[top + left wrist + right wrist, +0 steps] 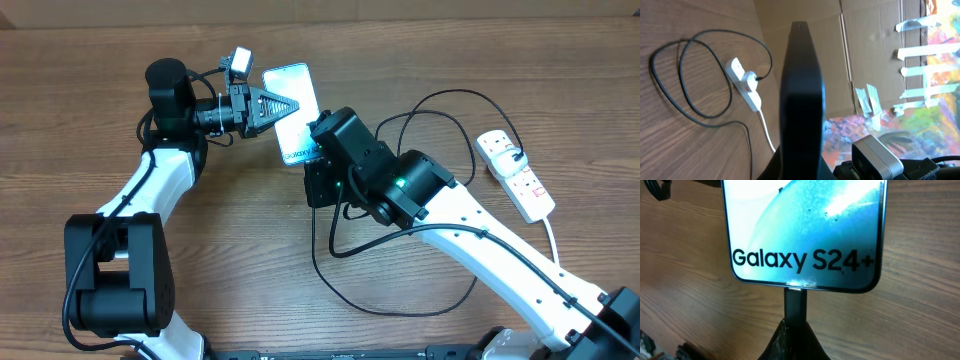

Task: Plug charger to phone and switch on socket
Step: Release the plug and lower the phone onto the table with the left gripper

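Overhead, we see the phone (298, 138) under the left gripper (292, 104), the socket (515, 175) well apart on the right. In the left wrist view we cannot tell how that claw stands. In the right wrist view, the right gripper (795, 332) is closed on the charger (795, 302) plug, which touches the phone's bottom edge.

"Galaxy S24+" in black letters along the bottom of the phone (805, 230) screen

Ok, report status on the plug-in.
Left tool gripping phone. Right tool holding charger tip at phone's bottom edge, seating unclear. Socket untouched. Nothing blocking.
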